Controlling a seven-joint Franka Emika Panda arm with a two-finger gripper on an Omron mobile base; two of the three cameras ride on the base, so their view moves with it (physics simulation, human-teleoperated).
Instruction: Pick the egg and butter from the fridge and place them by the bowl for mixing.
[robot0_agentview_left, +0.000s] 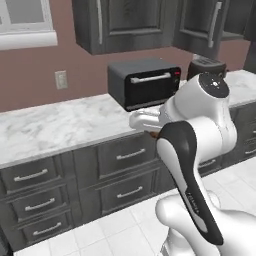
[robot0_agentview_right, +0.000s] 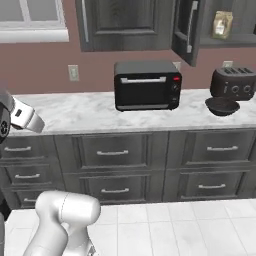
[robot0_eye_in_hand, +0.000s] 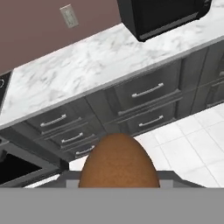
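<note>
The tool (robot0_eye_in_hand: 118, 181) grips the brown egg (robot0_eye_in_hand: 118, 161) above the floor before the dark drawers, while the bowl (robot0_agentview_right: 222, 106) sits on the marble tabletop (robot0_agentview_right: 90, 112) beside the toaster (robot0_agentview_right: 233, 83).

A long white-and-grey marbled stone counter (robot0_agentview_right: 90, 112) runs over dark grey drawers. A boxy black toaster oven (robot0_agentview_right: 146, 84) stands on it; to the oven's right sit a shallow round dark bowl (robot0_agentview_right: 222, 106) and, just behind the bowl, a rounded black slotted toaster (robot0_agentview_right: 233, 83).
</note>
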